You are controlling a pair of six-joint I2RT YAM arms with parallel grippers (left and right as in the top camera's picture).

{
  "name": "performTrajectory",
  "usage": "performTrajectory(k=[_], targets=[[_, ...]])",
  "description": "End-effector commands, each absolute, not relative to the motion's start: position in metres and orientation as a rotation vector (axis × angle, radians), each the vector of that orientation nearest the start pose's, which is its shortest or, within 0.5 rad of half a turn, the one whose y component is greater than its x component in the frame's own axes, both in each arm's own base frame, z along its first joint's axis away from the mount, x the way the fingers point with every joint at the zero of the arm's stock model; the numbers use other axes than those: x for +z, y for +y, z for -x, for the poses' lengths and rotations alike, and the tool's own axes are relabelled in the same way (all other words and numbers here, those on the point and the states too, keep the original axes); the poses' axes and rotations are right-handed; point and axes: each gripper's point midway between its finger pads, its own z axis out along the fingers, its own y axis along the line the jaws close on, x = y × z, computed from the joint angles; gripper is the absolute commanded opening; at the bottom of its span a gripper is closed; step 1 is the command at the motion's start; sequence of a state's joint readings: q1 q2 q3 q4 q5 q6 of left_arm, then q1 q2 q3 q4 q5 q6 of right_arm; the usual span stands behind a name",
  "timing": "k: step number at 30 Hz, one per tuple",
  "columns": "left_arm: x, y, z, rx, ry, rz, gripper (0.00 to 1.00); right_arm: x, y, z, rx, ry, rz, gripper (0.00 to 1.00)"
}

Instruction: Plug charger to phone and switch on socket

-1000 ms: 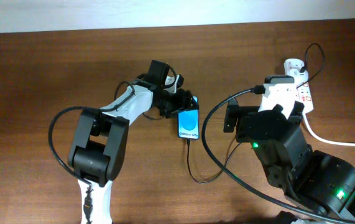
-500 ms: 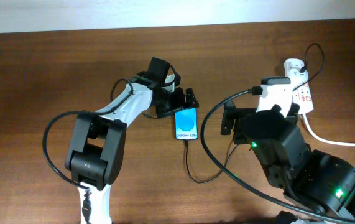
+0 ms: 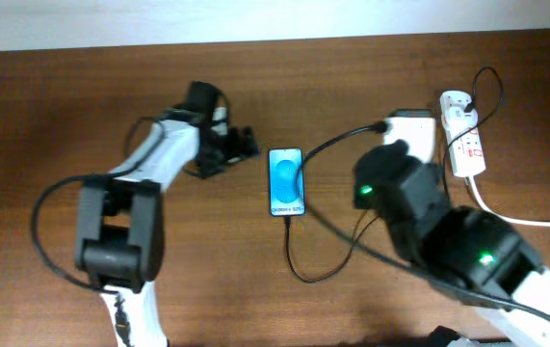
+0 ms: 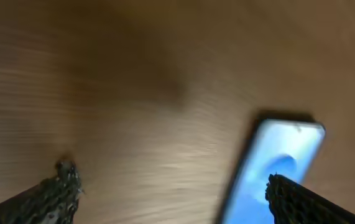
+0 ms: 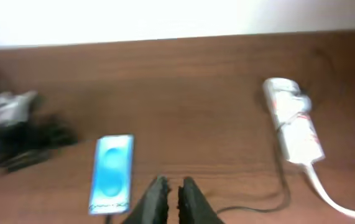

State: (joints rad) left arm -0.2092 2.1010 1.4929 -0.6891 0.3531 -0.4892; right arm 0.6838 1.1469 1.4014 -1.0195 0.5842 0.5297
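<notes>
Remotely, I counted one phone point(image 3: 287, 181), one charger point(image 3: 297, 258) and one socket point(image 3: 464, 143) on the table point(image 3: 63, 96). The phone lay flat just beside my left gripper point(image 3: 239, 146), not touching it; those fingers were spread wide, empty. My right gripper point(image 5: 172, 185) was pinched closed on nothing, with the socket well apart from it.

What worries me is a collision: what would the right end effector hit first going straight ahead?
Likely only bare table: the right end effector points between phone and socket; depth unclear.

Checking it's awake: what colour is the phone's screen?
Bright blue on the phone, with a darker oval; clearest in the overhead view.
</notes>
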Motion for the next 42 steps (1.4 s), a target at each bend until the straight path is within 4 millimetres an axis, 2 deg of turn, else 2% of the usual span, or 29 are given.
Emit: performTrajectory(k=[1,4,7,11,13,14,17,19,21,22,26,29,32,42], targets=[[0.103,-0.099,-0.451,-0.552,2.705,0.363,0.99,0.333,0.044,-0.285,-0.081,2.129,-0.406,0.05],[0.172,-0.072,-0.452,-0.460,2.532,0.305,0.99,0.322,-0.005,-0.294,-0.131,2.136,-0.609,0.04],[0.235,-0.047,-0.438,-0.296,2.380,0.311,0.99,0.287,-0.048,-0.310,-0.108,2.228,-0.821,0.04],[0.288,-0.028,-0.408,-0.204,2.262,0.338,0.99,0.236,-0.098,-0.346,0.088,2.343,-1.099,0.04],[0.314,-0.017,-0.382,-0.160,2.209,0.357,0.99,0.212,-0.130,-0.379,0.170,2.388,-1.230,0.04],[0.321,-0.011,-0.372,-0.124,2.195,0.375,1.00,0.204,-0.140,-0.390,0.178,2.406,-1.267,0.04],[0.330,0.011,-0.347,0.008,2.178,0.436,1.00,0.176,-0.158,-0.427,0.230,2.472,-1.339,0.04],[0.330,0.022,-0.337,0.076,2.177,0.465,1.00,0.155,-0.162,-0.448,0.314,2.479,-1.402,0.04],[0.329,0.027,-0.334,0.114,2.178,0.481,0.99,0.131,-0.158,-0.463,0.430,2.502,-1.438,0.04],[0.330,0.031,-0.333,0.144,2.172,0.494,0.99,0.111,-0.158,-0.470,0.455,2.514,-1.458,0.04],[0.331,0.035,-0.332,0.169,2.162,0.508,0.99,0.082,-0.162,-0.478,0.449,2.515,-1.505,0.04],[0.331,0.035,-0.332,0.169,2.163,0.508,0.99,0.078,-0.165,-0.482,0.443,2.491,-1.535,0.04],[0.331,0.035,-0.332,0.169,2.163,0.508,0.99,0.071,-0.178,-0.471,0.293,2.487,-1.596,0.04],[0.328,0.035,-0.330,0.173,2.176,0.508,0.99,0.053,-0.181,-0.476,0.299,2.490,-1.601,0.04]])
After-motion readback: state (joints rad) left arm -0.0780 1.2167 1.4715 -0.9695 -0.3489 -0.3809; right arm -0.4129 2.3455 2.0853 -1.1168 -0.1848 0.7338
